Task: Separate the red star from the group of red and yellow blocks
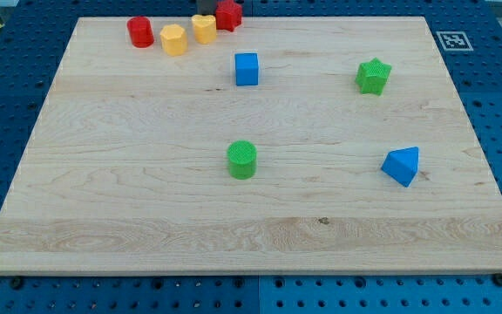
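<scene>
The red star (229, 15) lies at the board's top edge, touching the right side of a yellow block (204, 29). To the left of that sit a yellow hexagon (173, 39) and a red cylinder (140, 31), forming a row along the top. My tip (206, 12) shows as a dark rod end at the view's top, just above the yellow block and right beside the red star's left side.
A blue cube (247, 69) lies below the group. A green star (373, 76) is at the right, a green cylinder (242, 160) near the middle, and a blue triangular block (402, 166) at the lower right. The wooden board (103, 201) rests on a blue perforated table.
</scene>
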Tool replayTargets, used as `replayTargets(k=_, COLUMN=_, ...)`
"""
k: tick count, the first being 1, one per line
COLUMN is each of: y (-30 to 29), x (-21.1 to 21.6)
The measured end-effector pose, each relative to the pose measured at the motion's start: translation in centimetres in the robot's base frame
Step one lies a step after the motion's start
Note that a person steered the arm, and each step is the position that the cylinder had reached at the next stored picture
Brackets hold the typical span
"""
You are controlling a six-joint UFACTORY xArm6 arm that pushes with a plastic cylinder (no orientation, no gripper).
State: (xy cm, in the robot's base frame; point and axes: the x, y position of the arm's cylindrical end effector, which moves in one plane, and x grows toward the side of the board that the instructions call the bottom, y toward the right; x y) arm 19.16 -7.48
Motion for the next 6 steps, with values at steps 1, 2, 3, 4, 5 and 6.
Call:
replayTargets(k=1, y=1.8, x=0.0)
replayTargets(k=2, y=4.8, x=0.5)
replayTargets(k=3, y=8.8, x=2.0)
replayTargets(k=4, y=13.9, x=4.4)
replayTargets(k=5, y=18.9, x=6.3)
replayTargets(k=6, y=23.6, x=5.8)
